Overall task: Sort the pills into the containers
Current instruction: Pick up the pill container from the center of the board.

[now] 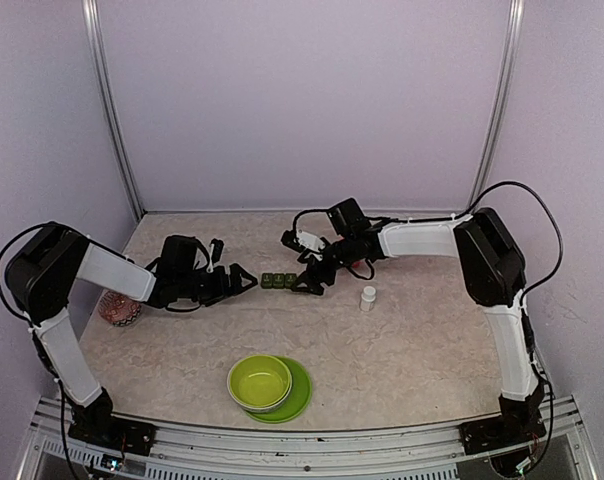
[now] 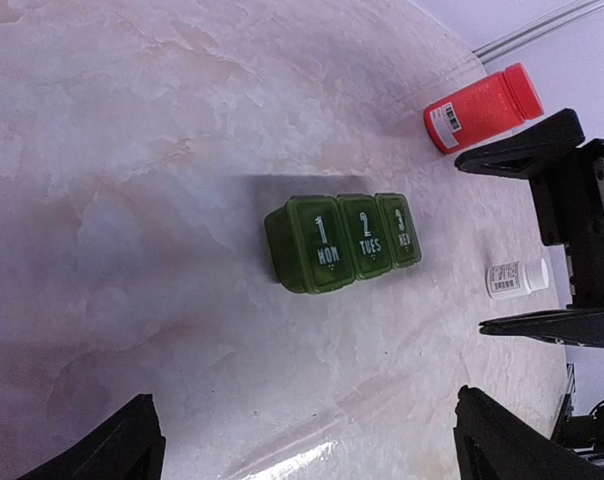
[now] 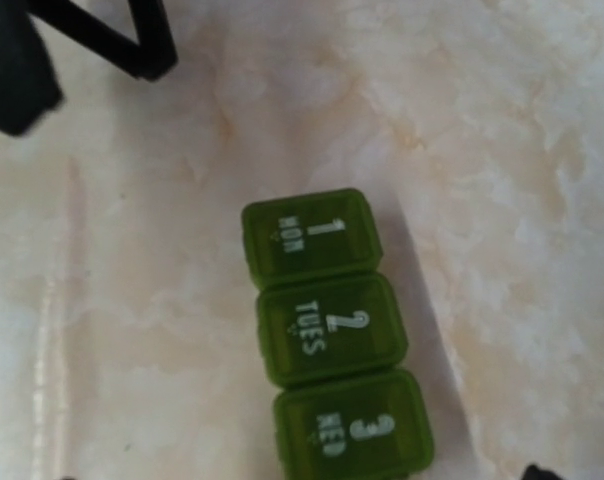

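Right then, the pill box (image 1: 279, 281) lay flat on the counter (image 1: 422, 350), roughly midway back, with all three lids shut and MON, TUES and WED reading across it. My left fingers (image 1: 243, 281) hovered just beside its MON end, spread wide and holding nothing. My right fingers (image 1: 310, 279) hung close at the WED end, likewise spread and empty. Near the right arm were the red bottle (image 2: 482, 107) and the small white bottle (image 1: 368, 298), both apart from the box. I saw no loose pill anywhere.

The step in hand, as I judged it, was getting a lid open, and the box looked light enough to skate away under any push. So I reckoned one side should pin it: close the left fingers across the MON end, low on the walls and clear of the lid. The right could then slip a single tip under the lip of the WED lid and lift upward, not sideways. I could not tell from any view which edge carried the hinge, so I meant to settle that first.
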Robot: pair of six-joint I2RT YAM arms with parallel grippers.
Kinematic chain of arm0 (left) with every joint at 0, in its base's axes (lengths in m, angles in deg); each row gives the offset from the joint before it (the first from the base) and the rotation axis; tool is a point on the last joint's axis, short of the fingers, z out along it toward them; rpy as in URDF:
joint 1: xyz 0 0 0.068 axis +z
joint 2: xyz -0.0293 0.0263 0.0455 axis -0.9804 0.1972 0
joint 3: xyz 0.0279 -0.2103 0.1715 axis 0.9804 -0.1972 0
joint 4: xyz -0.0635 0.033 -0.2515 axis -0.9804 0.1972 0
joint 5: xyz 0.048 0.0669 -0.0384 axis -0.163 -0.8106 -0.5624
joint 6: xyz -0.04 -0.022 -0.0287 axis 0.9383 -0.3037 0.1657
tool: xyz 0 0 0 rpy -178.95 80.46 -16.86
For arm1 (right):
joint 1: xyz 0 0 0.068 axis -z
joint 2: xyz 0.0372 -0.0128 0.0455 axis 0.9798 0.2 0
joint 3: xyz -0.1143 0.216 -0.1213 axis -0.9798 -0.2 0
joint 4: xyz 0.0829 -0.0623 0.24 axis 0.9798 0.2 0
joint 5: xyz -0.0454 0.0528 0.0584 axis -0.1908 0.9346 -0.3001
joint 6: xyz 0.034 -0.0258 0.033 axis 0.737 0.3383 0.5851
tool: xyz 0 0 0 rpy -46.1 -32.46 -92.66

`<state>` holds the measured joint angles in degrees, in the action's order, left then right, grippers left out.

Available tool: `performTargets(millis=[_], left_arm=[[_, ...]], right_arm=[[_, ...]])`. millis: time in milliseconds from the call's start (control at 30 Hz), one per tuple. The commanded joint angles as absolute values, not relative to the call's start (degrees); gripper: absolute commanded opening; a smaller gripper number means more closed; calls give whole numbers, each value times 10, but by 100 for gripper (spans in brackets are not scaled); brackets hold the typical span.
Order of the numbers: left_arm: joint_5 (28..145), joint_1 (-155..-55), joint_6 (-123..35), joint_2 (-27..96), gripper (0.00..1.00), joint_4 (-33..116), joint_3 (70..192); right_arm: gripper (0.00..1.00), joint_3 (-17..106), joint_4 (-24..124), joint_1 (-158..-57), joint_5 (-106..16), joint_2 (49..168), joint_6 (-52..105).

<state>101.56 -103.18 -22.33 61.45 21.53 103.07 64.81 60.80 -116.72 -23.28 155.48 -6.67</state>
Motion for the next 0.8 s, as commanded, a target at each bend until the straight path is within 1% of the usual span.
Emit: performTargets(millis=[0, 133, 400, 767], left_arm=[[1013, -1031, -222, 599, 99, 204, 1027], [1012, -1031, -222, 599, 99, 204, 1022], [1011, -1031, -220, 603, 99, 199, 1017], [1010, -1031, -219, 608, 99, 194, 1015]], right_arm=[[94, 693, 643, -1177, -231, 1601, -87], [95, 737, 655, -1189, -270, 1644, -96], [95, 777, 653, -1205, -315, 1674, -113], [84, 824, 681, -1222, -357, 1708, -145]])
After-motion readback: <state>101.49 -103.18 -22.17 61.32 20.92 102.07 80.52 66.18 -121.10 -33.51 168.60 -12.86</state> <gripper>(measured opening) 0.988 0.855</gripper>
